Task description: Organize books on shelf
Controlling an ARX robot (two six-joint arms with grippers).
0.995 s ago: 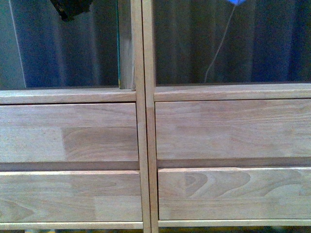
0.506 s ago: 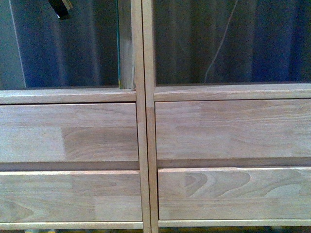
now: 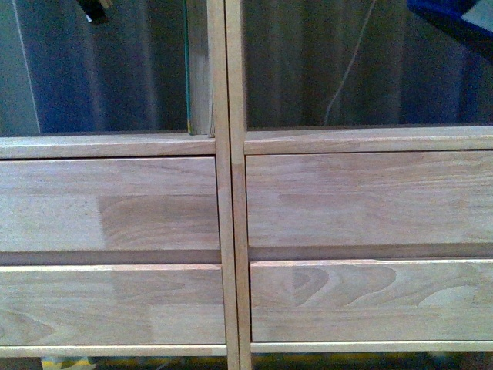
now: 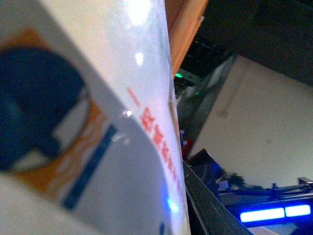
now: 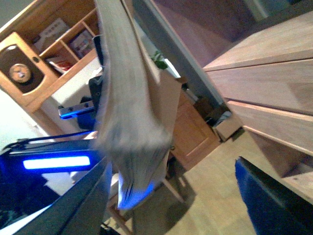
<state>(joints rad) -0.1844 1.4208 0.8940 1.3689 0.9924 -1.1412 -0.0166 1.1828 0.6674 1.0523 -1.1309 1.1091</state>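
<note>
The book fills the left wrist view: a glossy white cover with a blue and orange picture and red characters. My left gripper is shut on it, with one dark finger along its edge. In the right wrist view the same book shows edge-on and blurred, up in the air in front of the shelf. My right gripper is open and empty just below it. The front view shows the light-wood shelf close up, with open compartments above the drawer fronts.
A dark bit of my left arm shows at the front view's top left, and a dark blue part of my right gripper at its top right. A brown wooden cabinet and wall shelving stand behind.
The shelf sits slightly higher in the front view. The dark left arm part has risen almost out of the top edge. A dark blue shape has come in at the top right.
</note>
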